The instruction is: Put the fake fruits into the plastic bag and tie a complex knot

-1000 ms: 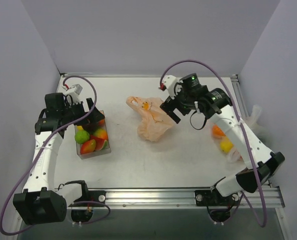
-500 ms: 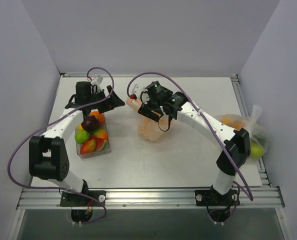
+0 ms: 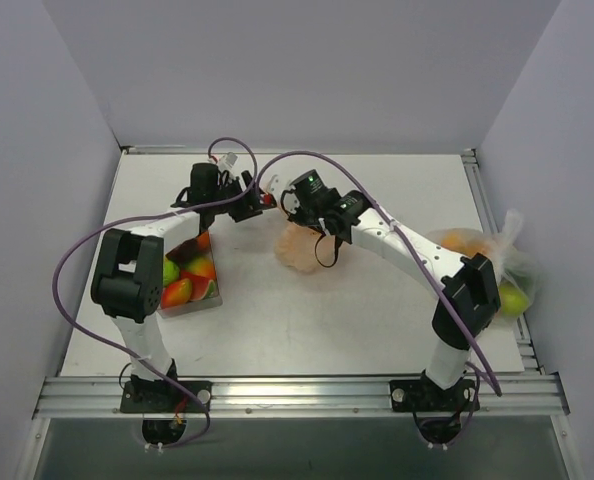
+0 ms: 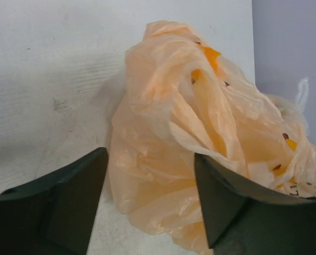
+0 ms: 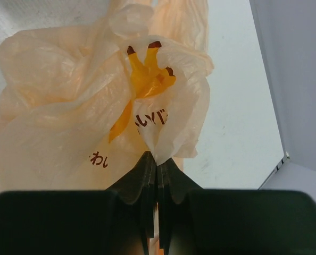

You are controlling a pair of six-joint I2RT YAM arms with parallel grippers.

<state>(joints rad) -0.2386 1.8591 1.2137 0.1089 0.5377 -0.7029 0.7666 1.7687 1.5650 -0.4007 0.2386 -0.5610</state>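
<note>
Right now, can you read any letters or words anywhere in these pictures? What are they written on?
"わ": brown print on the plastic bag, right wrist view.
"い" then marks like "VE": same bag, on a fold just above; creased, so I am not sure.
Small brown marks on the bag in the left wrist view: too crumpled to read.
Top view: the print is too small to read.

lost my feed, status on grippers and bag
Right gripper shut on plastic bag. Left gripper open, straddling it. Fake fruits in tray. No obstruction.
</note>
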